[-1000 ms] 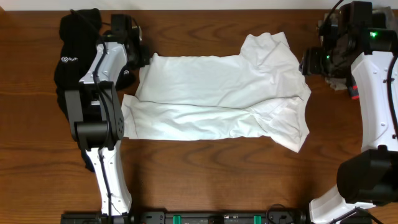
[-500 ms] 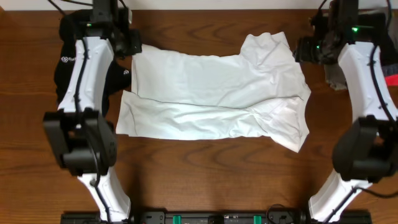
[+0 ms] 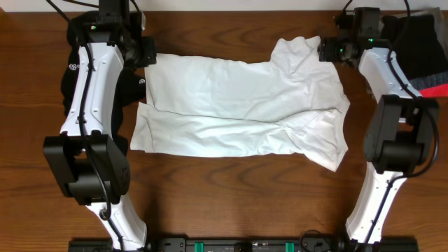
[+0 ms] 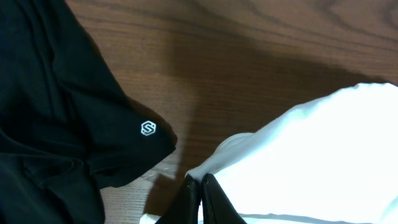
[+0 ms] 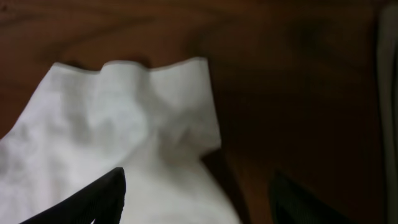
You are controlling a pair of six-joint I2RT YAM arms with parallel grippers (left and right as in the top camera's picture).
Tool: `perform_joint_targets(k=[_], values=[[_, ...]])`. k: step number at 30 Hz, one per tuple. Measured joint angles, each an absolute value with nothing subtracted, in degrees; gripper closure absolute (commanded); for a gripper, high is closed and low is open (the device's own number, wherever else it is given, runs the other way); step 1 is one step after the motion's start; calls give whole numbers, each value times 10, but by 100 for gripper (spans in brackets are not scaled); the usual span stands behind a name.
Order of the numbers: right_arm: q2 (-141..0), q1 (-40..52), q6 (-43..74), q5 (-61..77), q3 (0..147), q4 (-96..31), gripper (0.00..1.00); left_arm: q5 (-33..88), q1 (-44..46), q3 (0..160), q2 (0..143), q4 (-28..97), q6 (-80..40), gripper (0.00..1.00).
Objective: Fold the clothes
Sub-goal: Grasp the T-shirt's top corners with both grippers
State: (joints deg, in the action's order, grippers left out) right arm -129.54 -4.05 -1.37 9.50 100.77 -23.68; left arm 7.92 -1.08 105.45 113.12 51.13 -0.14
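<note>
The white T-shirt (image 3: 241,105) lies across the middle of the table, partly folded lengthwise, plain side up, its print hidden. My left gripper (image 3: 147,56) is shut on the shirt's far left corner; in the left wrist view the closed fingertips (image 4: 200,182) pinch the white edge (image 4: 298,162). My right gripper (image 3: 323,50) is open at the shirt's far right sleeve; in the right wrist view its fingers (image 5: 198,180) straddle the white sleeve (image 5: 124,124).
The black garment with a white logo (image 3: 77,70) lies at the far left under my left arm, also in the left wrist view (image 4: 56,112). Folded dark and coral-striped garments (image 3: 427,56) sit at the far right. Bare wood in front.
Both arms have reached farther toward the table's back edge. My left gripper has carried the shirt's left corner back and left; my right gripper has moved left onto the far right sleeve.
</note>
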Motion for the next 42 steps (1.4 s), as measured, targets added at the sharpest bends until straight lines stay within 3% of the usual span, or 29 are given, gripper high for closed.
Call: perform_joint_targets(k=[9,18,32,35,39,42], values=[[-1334,-41,-3,153,1008,-156,51,66,-11,1054,1131,508,-1,94],[-1339,-41,-9,177,1008,-149,47,60,-11,1054,1131,505,-1,94],[-1357,-41,-30,186,1008,-153,57,60,-11,1054,1131,504,0,94],[-1365,-41,-34,187,1008,-157,67,60,-11,1054,1131,504,0,94],[-1366,-41,-37,189,1008,-157,92,60,-11,1054,1131,503,0,94],[-1366,-41,-33,190,1008,-159,95,57,-11,1054,1131,502,0,94]])
